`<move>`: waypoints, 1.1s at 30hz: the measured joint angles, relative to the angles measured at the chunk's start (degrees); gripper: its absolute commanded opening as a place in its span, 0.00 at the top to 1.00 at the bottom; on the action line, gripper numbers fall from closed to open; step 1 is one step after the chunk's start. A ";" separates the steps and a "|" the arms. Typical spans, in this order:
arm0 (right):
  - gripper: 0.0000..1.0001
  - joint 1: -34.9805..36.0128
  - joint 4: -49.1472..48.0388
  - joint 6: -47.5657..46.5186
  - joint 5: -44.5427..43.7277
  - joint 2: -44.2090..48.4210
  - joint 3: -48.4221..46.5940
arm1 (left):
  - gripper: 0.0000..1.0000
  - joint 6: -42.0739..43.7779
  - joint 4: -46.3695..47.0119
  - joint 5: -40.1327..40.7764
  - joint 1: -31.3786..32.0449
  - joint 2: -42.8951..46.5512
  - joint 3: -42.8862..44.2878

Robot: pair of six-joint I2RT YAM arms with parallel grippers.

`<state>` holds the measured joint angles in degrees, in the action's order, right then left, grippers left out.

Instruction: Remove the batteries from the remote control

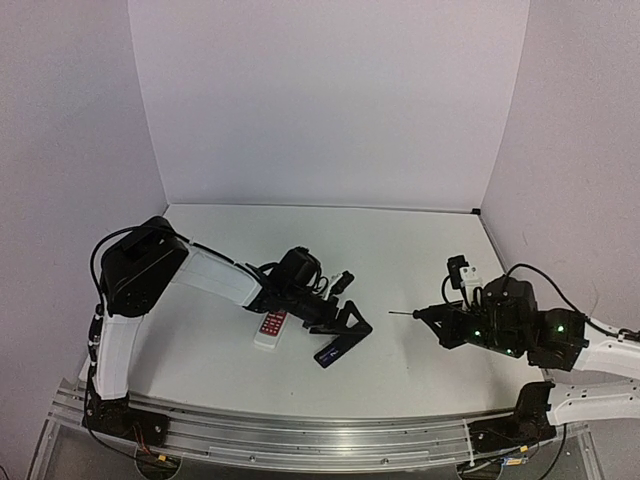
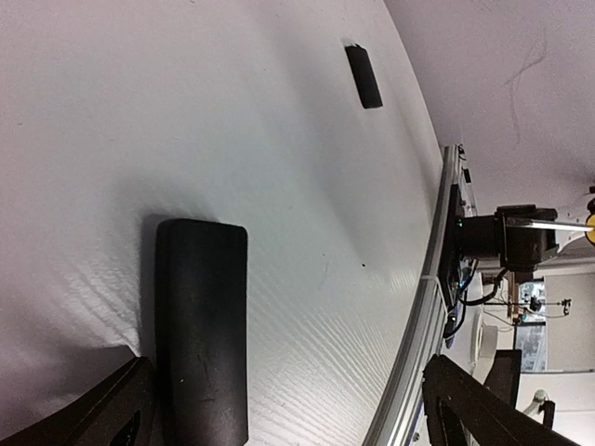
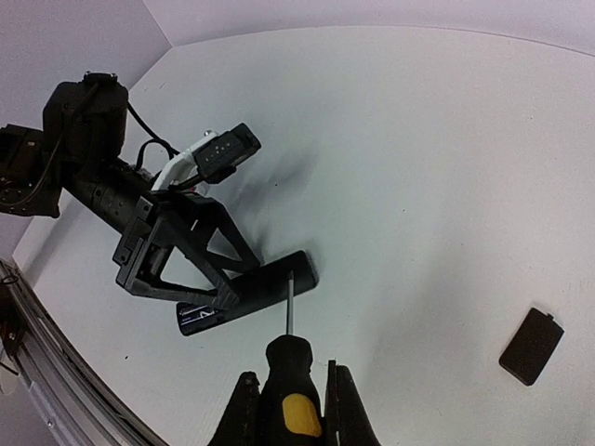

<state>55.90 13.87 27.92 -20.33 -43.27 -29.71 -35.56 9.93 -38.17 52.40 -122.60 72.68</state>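
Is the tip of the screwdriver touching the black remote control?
Apart. The top external view shows bare table between the screwdriver and the remote control.

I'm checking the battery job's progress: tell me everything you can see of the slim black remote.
The remote control is a slim, matte black bar with rounded corners, apparently plastic, lying flat on the white table. The open left gripper straddles it, a finger on each side; contact cannot be told. A pale mark shows near one end.
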 measured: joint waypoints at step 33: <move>1.00 0.00 4.81 -1.51 7.41 -10.68 -4.98 | 0.08 2.85 -18.26 20.77 1.12 20.00 -2.53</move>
<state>55.90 18.68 26.40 -12.92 -53.96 -34.69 -32.71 -8.33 -17.40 53.52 -102.61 70.15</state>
